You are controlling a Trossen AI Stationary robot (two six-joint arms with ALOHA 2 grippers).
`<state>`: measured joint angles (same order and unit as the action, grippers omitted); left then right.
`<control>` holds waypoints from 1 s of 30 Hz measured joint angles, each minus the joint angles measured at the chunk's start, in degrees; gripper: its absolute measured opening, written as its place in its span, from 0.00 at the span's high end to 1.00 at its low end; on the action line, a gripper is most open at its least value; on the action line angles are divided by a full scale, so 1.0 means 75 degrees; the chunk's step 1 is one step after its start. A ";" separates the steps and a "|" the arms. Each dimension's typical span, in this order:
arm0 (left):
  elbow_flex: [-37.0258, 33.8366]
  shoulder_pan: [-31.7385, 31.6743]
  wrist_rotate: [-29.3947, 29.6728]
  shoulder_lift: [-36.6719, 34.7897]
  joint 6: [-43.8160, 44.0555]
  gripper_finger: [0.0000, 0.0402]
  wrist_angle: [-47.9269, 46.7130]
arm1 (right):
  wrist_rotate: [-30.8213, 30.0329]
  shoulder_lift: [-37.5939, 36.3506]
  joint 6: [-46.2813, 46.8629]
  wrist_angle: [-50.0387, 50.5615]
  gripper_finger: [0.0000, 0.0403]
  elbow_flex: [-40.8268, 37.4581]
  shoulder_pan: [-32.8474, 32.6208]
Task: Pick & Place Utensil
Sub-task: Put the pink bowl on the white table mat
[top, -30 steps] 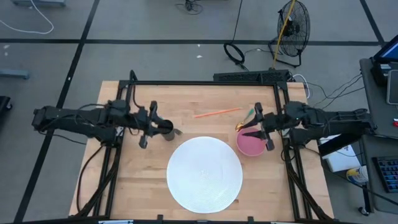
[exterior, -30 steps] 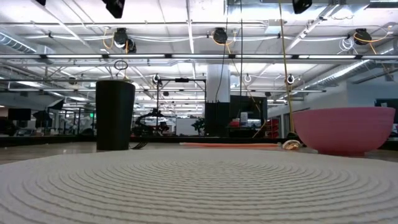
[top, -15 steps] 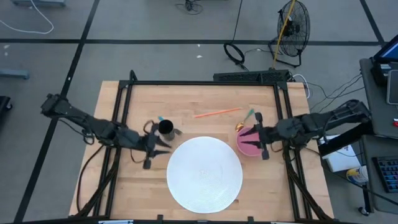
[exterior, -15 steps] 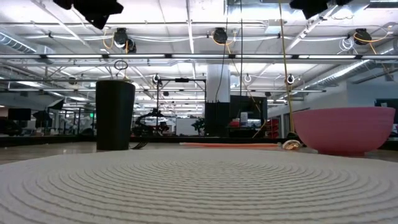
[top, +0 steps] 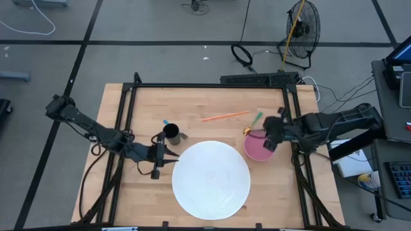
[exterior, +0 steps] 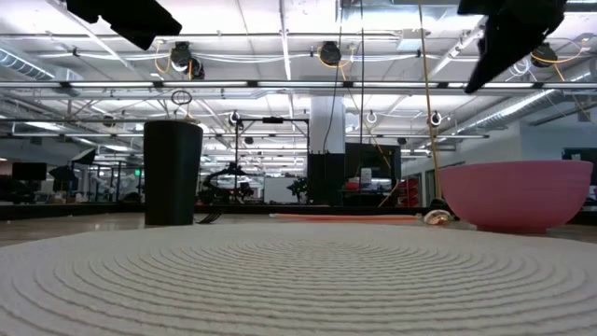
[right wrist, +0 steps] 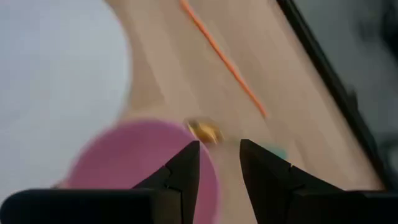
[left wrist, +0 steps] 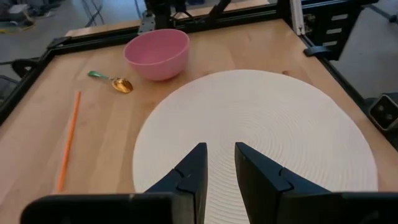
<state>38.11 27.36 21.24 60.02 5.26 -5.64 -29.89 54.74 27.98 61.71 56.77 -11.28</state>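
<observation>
A gold spoon with a green handle [top: 252,126] lies on the wooden table just beyond the pink bowl [top: 258,149]. An orange stick [top: 225,116] lies farther back. A black cup [top: 171,133] stands left of the round white placemat [top: 212,179], with a fork's end [exterior: 210,217] on the table beside it. My left gripper [top: 164,158] hovers open at the placemat's left edge, near side of the cup. My right gripper [top: 270,137] hangs open above the bowl's far rim, close to the spoon [right wrist: 204,130].
A black metal frame [top: 212,85] runs along the table's far edge and down both sides. A small teal piece [top: 166,122] lies just behind the cup. Bare wood shows between the cup and the orange stick [left wrist: 68,140]. A fan and cables are on the floor beyond.
My left gripper has moved from beside the cup toward the near edge and slightly right, ending at the placemat's left rim. My right gripper dipped toward the near edge over the bowl, then swung back toward the spoon and tipped downward, coming lower. Nothing on the table has moved.
</observation>
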 joint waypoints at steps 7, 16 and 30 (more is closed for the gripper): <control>0.0000 0.0004 0.0043 -0.0001 -0.0002 0.78 -0.0012 | 0.0641 -0.0455 0.1064 0.0827 0.72 -0.0072 0.0801; 0.0000 0.0008 -0.0019 -0.0001 -0.0009 0.78 -0.0030 | 0.1335 -0.0564 0.1455 0.0645 0.72 -0.1017 0.0897; 0.0000 0.0011 -0.0033 -0.0001 0.0163 0.78 -0.0038 | 0.2228 -0.0572 0.2386 -0.0010 0.52 -0.1777 0.1817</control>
<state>38.11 27.44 20.99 60.01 6.48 -5.93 -13.18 50.46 45.88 61.63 43.44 2.35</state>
